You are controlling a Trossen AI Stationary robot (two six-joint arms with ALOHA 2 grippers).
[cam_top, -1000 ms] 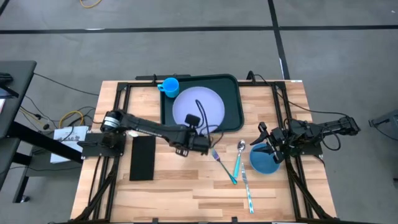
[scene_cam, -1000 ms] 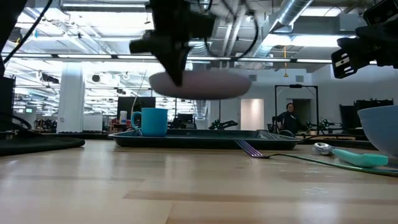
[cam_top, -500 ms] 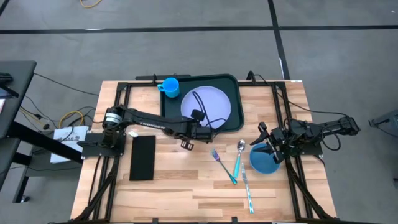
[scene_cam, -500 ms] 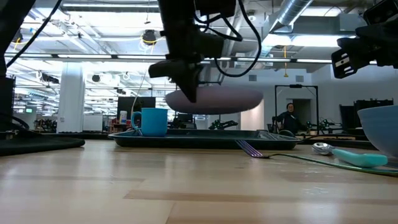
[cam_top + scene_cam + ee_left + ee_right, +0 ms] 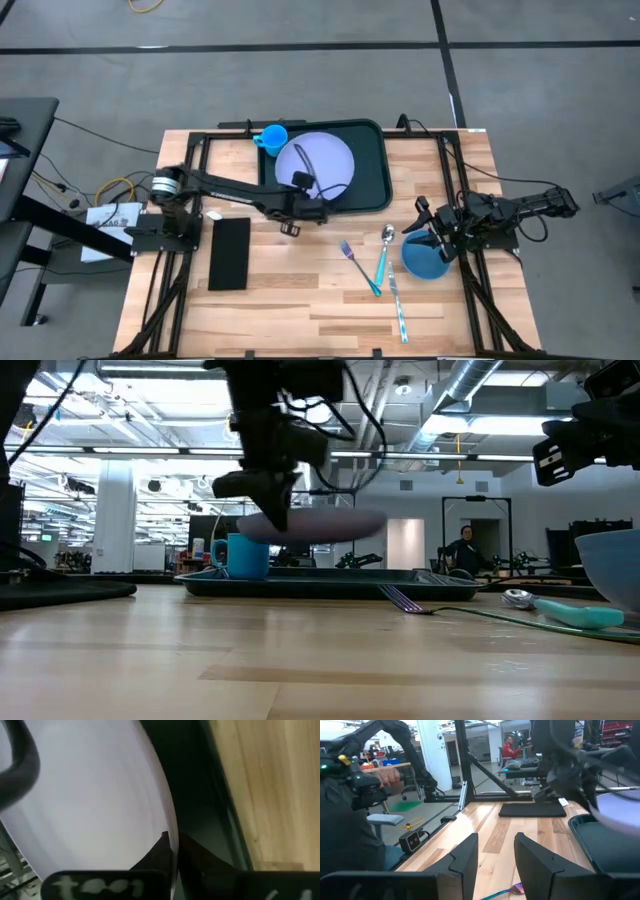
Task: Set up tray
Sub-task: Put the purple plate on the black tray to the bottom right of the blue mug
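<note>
My left gripper is shut on the round lavender plate, which hovers over the dark green-black tray at the table's far middle. In the low view the plate hangs level above the tray. A blue cup stands on the tray's far left corner. My right gripper is open and waits at the table's right, above the far rim of a blue bowl. The right wrist view shows the open right gripper with nothing between its fingers. My left gripper pinches the plate's near rim between its two fingers, one above the rim and one below it. It comes from the table's left side, slanting down. The plate is lifted clear of the tray and is roughly level.
A flat black rectangle lies at the near left. A fork, a spoon and teal-handled cutlery lie between tray and bowl. Bare wood shows along the near edge. People are in the room beyond the table.
My left gripper has carried the plate toward the far edge and then a little to the left, over the tray. The plate has come down closer to the tray and stayed level. The right arm has kept still.
</note>
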